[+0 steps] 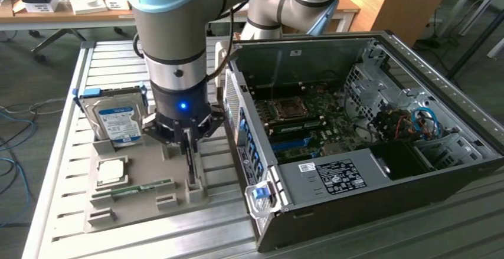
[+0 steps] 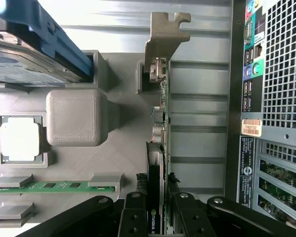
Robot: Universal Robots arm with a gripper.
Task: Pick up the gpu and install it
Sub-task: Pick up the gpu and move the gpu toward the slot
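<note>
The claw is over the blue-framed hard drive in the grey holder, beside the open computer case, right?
No: the claw is over the gpu standing edge-on in that grey holder; the hard drive stands apart. The wrist view shows it.

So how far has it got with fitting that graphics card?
Done: the claw is down over the gpu. In hand: it looks closed on the card, which stands in the grey holder, not yet lifted. Left: lifting it and seating it in the open computer case.
</note>
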